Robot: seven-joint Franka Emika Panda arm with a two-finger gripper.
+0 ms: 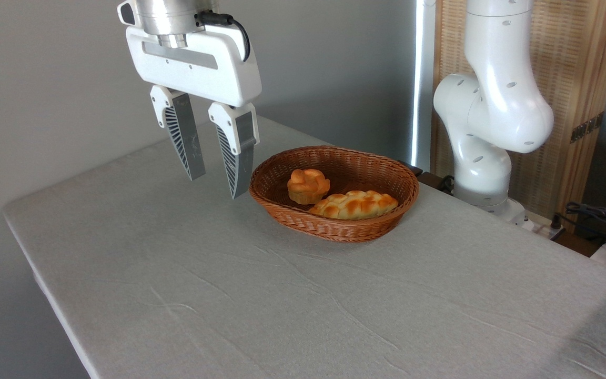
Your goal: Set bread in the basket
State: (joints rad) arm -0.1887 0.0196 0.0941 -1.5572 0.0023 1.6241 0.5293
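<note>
Hanging above a grey-clothed table [261, 295], the claw [218, 187] of a white robot arm [492, 105] is what we see first: its two ribbed fingers [184, 137] stand apart with a clear gap between them, holding nothing, their tips in the air just to the left of the basket [334, 229]. We count one basket, an oval of reddish-brown wicker with a low rim, standing on the cloth near the table's far edge. Inside it we count two baked pieces. The bread [355, 205], one long braided loaf of pale cream with golden-orange bumps, lies along the nearer wall of the basket, wholly within the rim. Just behind it and to its left sits one small round bun [308, 185], orange-brown and knotted, close against the loaf's left end, though we cannot tell whether the two touch. The arm's base stands beside the table's far right edge, in front of one slatted wooden screen [566, 63]. At the right edge of the picture we make out a tangle of dark cables [595, 216].
</note>
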